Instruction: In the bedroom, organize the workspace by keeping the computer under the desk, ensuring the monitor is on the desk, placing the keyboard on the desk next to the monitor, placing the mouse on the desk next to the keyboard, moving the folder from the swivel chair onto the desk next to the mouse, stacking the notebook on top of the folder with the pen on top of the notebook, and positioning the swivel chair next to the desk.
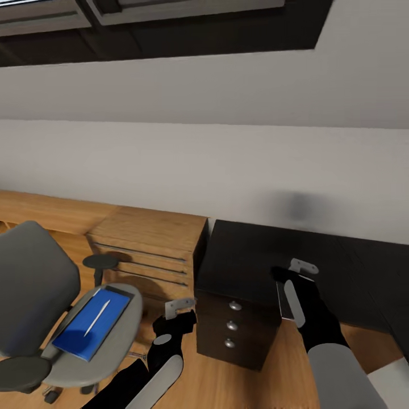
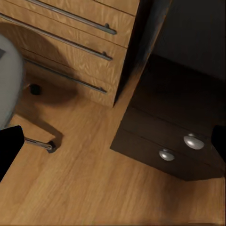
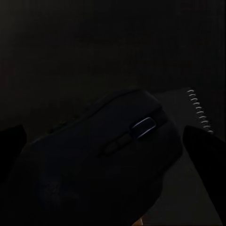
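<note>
Spread wide over the wood floor [image 2: 94, 188] with nothing between the jaws: left gripper [image 1: 179, 311], its dark fingertips [image 2: 9, 146] at opposite edges of the left wrist view. Beyond those jaws, the desk [image 1: 267, 255] and its black drawers with round silver knobs [image 2: 193, 141]. Just beside the desk and farther out from the jaws, an oak drawer unit [image 2: 70, 42] with long metal handles. Off to one side of the jaws, a chrome leg and castor [image 2: 49, 147] of the swivel chair [image 1: 34, 284].

Poised over the black desk top: right gripper [image 1: 287, 275]. Between its two dark fingers [image 3: 207, 155], close up, the mouse [image 3: 108, 155], dark and oval, a pale scroll wheel on its back. Cannot tell whether the jaws are pressing the mouse or merely straddling it, since the picture is very dim. Just past the mouse and partly under it, the notebook [image 3: 197, 109], known by its white spiral binding.

Well apart from both sets of jaws, to the left of the left gripper in the head view: the folder [image 1: 85, 332], bright blue, flat on the grey chair seat. On top of the folder, the pen [image 1: 96, 318], thin and white, lying lengthwise. Behind desk and drawer unit, a pale grey wall [image 1: 227, 165] under a dark window frame.
</note>
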Available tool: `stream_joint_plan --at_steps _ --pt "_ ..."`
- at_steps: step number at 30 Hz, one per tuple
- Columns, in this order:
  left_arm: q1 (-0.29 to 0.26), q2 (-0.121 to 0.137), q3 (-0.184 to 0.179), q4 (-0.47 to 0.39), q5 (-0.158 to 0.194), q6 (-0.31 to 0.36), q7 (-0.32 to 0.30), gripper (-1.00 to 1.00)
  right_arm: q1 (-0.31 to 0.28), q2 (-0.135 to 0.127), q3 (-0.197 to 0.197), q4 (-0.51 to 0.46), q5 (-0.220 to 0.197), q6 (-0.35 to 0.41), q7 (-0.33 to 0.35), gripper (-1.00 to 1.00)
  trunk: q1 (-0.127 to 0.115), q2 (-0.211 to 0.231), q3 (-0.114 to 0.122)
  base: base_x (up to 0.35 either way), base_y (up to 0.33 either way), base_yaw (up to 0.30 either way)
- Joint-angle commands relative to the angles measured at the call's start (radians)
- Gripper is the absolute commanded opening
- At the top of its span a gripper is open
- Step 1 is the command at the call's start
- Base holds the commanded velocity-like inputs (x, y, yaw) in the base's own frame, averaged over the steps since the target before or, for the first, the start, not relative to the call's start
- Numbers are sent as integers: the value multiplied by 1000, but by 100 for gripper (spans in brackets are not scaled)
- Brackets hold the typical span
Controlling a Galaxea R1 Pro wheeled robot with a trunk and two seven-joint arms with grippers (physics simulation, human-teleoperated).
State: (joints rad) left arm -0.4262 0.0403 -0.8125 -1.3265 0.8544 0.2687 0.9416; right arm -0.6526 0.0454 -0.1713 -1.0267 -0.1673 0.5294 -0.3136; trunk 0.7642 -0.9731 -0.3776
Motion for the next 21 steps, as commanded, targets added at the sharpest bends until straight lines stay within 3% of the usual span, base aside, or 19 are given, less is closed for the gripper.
stream_joint_plan --at_steps 1,12,17,21 --pt "-1 1 -2 -2 3 5 7 100 -1 1 -8 -1 -11 2 -7 -100 0 -1 -1 0 -114 -266" --pt "-2 1 -3 -6 -2 4 8 100 -1 -2 -22 2 -9 -6 -5 -100 0 -1 -1 0 -11 -271" --pt "7 11 -4 -54 -3 3 8 100 -1 -2 -22 2 -9 -6 -5 -100 0 -1 -1 0 0 -281" --pt "40 90 -36 -202 -1 4 7 100 -1 -2 -22 2 -9 -6 -5 -100 0 -1 -1 0 0 -284"
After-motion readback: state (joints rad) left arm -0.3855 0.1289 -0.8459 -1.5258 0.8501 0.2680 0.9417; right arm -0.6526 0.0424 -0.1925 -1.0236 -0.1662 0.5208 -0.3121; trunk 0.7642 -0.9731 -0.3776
